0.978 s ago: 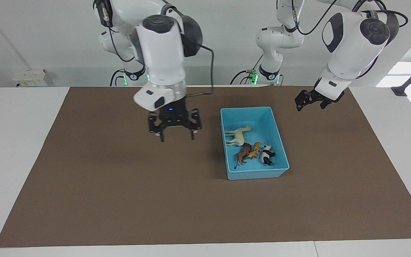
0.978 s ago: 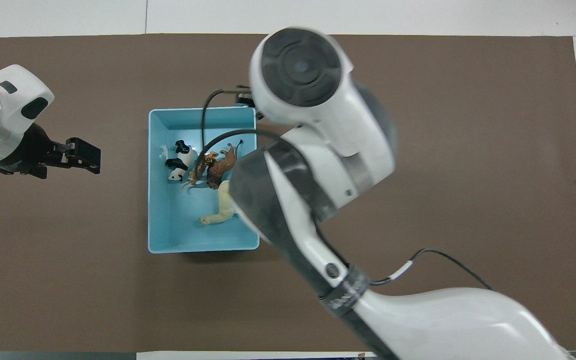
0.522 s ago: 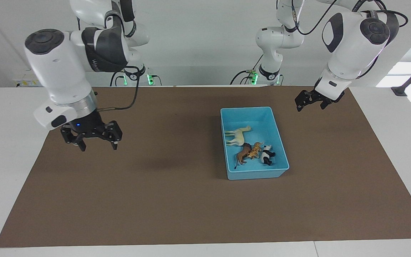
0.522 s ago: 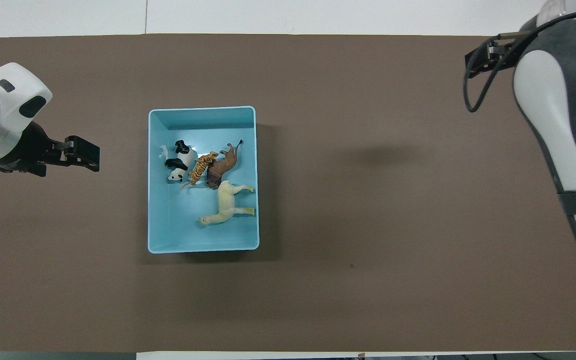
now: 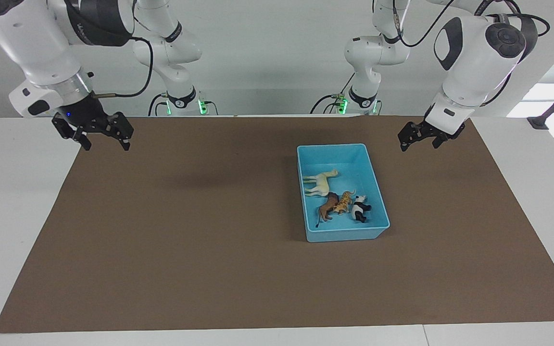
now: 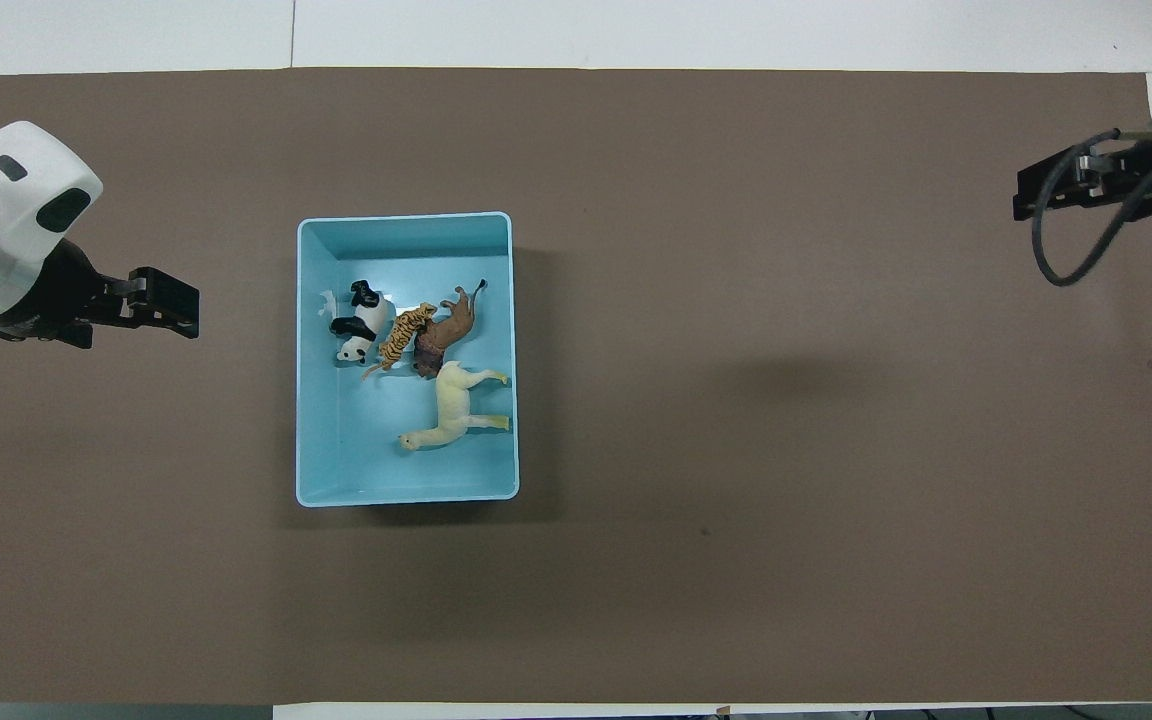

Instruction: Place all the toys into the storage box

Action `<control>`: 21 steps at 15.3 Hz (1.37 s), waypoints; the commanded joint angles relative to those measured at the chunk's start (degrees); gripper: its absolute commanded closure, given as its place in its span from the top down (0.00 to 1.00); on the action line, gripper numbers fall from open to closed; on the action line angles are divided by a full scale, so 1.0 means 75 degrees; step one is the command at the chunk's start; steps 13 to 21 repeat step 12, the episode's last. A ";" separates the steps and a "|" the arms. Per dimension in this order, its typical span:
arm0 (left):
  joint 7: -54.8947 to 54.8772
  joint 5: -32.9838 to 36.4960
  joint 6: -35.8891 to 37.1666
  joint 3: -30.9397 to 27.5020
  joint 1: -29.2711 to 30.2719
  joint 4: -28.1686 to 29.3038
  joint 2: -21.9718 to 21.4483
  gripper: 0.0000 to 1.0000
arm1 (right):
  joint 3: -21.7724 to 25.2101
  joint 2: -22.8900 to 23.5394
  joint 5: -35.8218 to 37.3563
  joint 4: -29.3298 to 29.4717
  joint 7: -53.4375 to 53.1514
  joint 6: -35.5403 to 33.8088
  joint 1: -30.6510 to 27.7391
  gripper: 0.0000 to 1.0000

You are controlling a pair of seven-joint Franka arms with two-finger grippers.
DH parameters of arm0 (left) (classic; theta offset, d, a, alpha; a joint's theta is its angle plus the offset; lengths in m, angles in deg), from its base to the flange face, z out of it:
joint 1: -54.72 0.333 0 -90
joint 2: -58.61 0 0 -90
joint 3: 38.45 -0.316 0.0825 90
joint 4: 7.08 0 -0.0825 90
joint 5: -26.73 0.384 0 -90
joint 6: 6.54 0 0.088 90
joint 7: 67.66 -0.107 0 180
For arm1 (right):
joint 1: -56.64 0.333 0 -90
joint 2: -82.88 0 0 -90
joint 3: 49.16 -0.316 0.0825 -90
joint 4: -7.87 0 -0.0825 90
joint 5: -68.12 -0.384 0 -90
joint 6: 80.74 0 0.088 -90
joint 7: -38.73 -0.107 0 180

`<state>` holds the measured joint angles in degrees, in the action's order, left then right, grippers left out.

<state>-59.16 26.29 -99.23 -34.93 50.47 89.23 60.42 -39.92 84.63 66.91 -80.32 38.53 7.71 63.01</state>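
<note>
Toys all lie inside the storage box (image 5: pixel 373 180), a light-blue bin sitting toward the left arm's end of the brown mat (image 5: pixel 209 250): the cream-yellow horse (image 5: pixel 321 182) on its side in the part nearer the robots, and the brown lion (image 5: pixel 328 205), the orange spotted cat (image 5: pixel 344 202) and the panda (image 5: pixel 361 208) bunched together, touching, in the part farther from them. No figurine shows on the mat outside the bin, so the task looks finished.

Right gripper (image 5: pixel 95 133) hangs over the mat's corner at the right arm's end, fingers spread wide and empty. Left gripper (image 5: pixel 419 136) waits over the mat beside the box, toward the left arm's end; it carries nothing, and its fingers look parted.

Little remains to go wrong. The likeliest trouble, as I judge it, is the left gripper: it sits near the box's rim, so a low sweep toward the centre could clip the wall, shove the light bin or tip it and spill the figurines. The three bunched animals could also jostle if the box is bumped.
</note>
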 commanded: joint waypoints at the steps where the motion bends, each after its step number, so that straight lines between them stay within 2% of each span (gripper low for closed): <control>1: -0.0114 -0.0128 -0.0134 -0.0105 -0.0066 0.0038 -0.0041 1.00 | -0.0177 -0.0398 0.0056 -0.0463 0.0063 -0.0228 -0.0204 1.00; 7: -0.0114 -0.0128 -0.0134 -0.0105 -0.0066 0.0050 -0.0065 1.00 | -0.0177 -0.0375 0.0560 -0.0557 0.0075 0.0428 -0.0122 1.00; 21: -0.0114 -0.0128 -0.0134 -0.0105 -0.0066 0.0050 -0.0065 1.00 | -0.0201 -0.0386 0.0478 -0.0569 -0.0043 0.0370 -0.0134 1.00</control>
